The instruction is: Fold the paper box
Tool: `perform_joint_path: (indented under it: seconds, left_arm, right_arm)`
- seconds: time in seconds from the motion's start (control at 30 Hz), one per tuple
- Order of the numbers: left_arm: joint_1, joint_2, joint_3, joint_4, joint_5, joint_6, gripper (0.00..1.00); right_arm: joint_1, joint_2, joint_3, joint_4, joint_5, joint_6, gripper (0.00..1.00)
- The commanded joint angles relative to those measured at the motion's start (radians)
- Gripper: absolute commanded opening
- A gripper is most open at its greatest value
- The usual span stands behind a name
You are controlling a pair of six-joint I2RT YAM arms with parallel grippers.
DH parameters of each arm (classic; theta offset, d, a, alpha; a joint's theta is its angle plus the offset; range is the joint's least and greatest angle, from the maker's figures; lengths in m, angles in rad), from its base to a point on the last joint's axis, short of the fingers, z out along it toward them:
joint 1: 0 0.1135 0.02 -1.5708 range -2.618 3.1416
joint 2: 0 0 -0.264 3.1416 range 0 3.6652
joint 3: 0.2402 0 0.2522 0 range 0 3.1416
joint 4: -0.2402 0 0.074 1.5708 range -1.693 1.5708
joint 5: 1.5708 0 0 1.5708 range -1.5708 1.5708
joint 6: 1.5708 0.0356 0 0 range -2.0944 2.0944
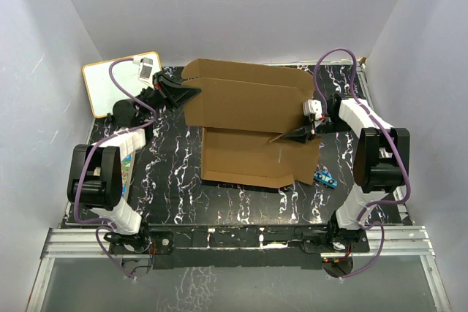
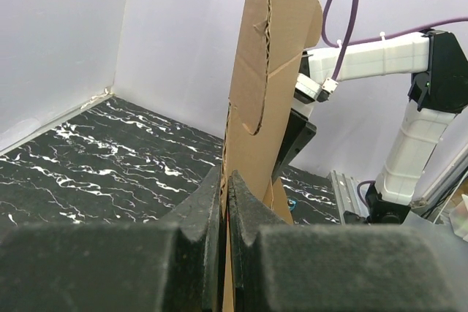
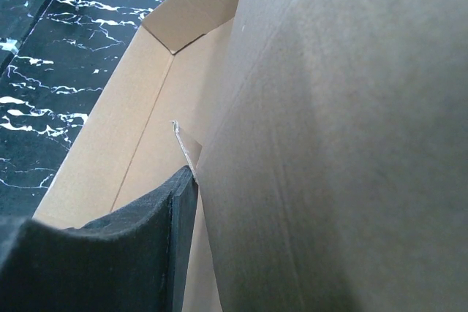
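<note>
Top external: high behind the robot, looking down on the whole table [image 1: 241, 206]. Left wrist: high, very close, faces across the table toward the right arm [image 2: 380, 56], paper box [image 2: 267, 107] edge-on. Right wrist: nearly against the box, cardboard fills most of frame. All three share the box.

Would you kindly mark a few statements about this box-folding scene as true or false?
1. The left end effector is clamped on the box's edge. True.
2. The box lies fully flat. False: one panel stands upright.
3. A white board lies at the table's far left corner. True.
4. A small blue object sits beside the left arm. False: it lies near the right arm.
</note>
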Motion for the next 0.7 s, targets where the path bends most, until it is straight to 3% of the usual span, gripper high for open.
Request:
perform_joint_path:
  seconds: [0.0,0.1,0.3,0.5,0.67]
  left_arm:
    - [-0.002,0.014,0.040,0.184,0.001,0.009,0.00]
    - [-0.002,0.023,0.044,0.184,0.007,0.018,0.00]
    - [0.003,0.041,0.032,0.184,0.023,0.027,0.00]
    - [0.007,0.061,0.022,0.184,0.047,0.018,0.00]
    - [0.019,0.080,0.027,0.184,0.086,-0.012,0.12]
  right_arm:
    - [0.005,-0.035,0.003,0.027,-0.193,-0.322,0.27]
    - [0.003,-0.036,-0.004,0.027,-0.187,-0.333,0.37]
    - [-0.005,-0.030,-0.010,0.027,-0.157,-0.335,0.41]
    - [-0.005,-0.013,-0.003,0.026,-0.135,-0.318,0.27]
    - [-0.006,0.023,0.003,0.027,-0.123,-0.300,0.21]
